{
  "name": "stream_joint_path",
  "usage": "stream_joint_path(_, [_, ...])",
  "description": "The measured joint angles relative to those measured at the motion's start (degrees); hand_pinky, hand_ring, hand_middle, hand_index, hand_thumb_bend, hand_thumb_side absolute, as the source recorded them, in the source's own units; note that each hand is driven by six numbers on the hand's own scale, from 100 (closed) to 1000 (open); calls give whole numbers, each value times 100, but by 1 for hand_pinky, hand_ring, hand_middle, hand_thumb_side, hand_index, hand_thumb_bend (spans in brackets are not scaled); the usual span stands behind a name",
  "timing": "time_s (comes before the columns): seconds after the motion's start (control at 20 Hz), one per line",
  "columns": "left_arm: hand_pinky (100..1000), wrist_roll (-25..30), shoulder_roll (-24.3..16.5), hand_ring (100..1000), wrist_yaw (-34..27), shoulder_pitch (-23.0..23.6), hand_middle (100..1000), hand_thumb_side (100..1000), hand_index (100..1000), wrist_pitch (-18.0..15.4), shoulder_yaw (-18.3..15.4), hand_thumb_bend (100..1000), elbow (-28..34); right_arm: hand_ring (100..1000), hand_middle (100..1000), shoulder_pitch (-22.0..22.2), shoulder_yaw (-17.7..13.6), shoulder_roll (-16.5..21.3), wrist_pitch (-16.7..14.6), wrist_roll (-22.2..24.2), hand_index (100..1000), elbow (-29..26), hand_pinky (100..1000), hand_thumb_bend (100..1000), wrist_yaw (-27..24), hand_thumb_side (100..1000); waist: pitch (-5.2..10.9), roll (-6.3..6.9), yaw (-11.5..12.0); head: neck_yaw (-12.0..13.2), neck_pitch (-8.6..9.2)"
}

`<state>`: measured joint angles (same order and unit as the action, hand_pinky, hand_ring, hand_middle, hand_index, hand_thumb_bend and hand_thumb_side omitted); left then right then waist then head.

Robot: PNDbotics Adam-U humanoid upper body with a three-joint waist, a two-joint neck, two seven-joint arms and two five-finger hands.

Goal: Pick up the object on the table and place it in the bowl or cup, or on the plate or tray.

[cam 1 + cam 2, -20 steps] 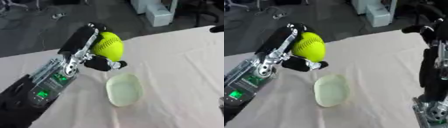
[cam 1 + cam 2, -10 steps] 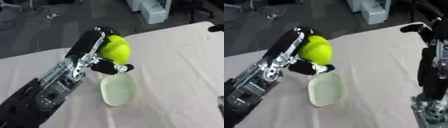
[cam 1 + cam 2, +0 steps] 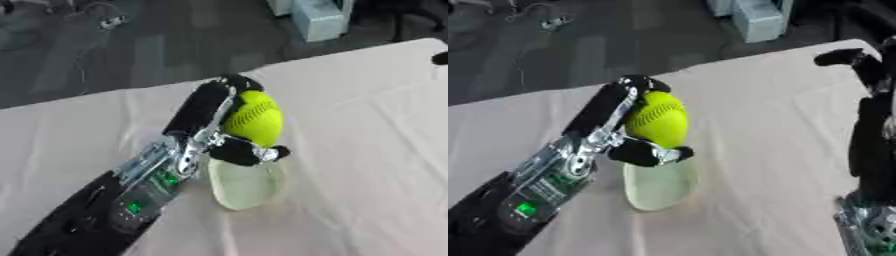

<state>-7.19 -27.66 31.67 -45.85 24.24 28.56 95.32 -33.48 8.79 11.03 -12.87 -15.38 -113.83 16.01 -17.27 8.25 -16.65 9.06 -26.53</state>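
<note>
One yellow ball (image 3: 657, 119) sits clamped in the left hand (image 3: 619, 131), fingers (image 3: 611, 102) curled over the top, thumb (image 3: 648, 152) hooked underneath. Right below the thumb lies a pale green oval dish (image 3: 658, 185), nothing between them. Off to the side, the right hand (image 3: 874, 115) stands upright with its fingers relaxed. Cream tablecloth (image 3: 367, 150), dark floor (image 3: 157, 45) beyond. Compared with a second ago, the ball has drifted over the dish's far end.
</note>
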Motion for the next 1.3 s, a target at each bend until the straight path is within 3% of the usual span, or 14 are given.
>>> stream_joint_path(0.3, [100, -45, 148, 100, 180, 1, 299, 100, 204, -150, 99, 265, -234, 838, 892, -14, 2, 0, -5, 4, 935, 0, 560, 100, 0, 988, -45, -21, 2, 151, 102])
stream_joint_path(1.0, [100, -96, 205, 100, 381, 98, 324, 100, 226, -290, 171, 240, -478, 838, 892, -17, 2, 0, -23, 22, 936, 0, 559, 100, 0, 989, -80, -54, 54, 202, 208])
stream_joint_path(1.2, [100, -91, 247, 100, 431, 99, 344, 100, 246, -295, 197, 251, -511, 838, 892, -16, 0, 0, -21, 20, 936, 0, 559, 100, 3, 990, -79, -72, 87, 202, 392])
stream_joint_path(1.3, [100, -79, 250, 100, 467, 99, 388, 100, 291, -297, 208, 302, -524, 837, 892, -15, 0, 0, -20, 20, 936, 0, 559, 100, 13, 990, -79, -90, 91, 204, 549])
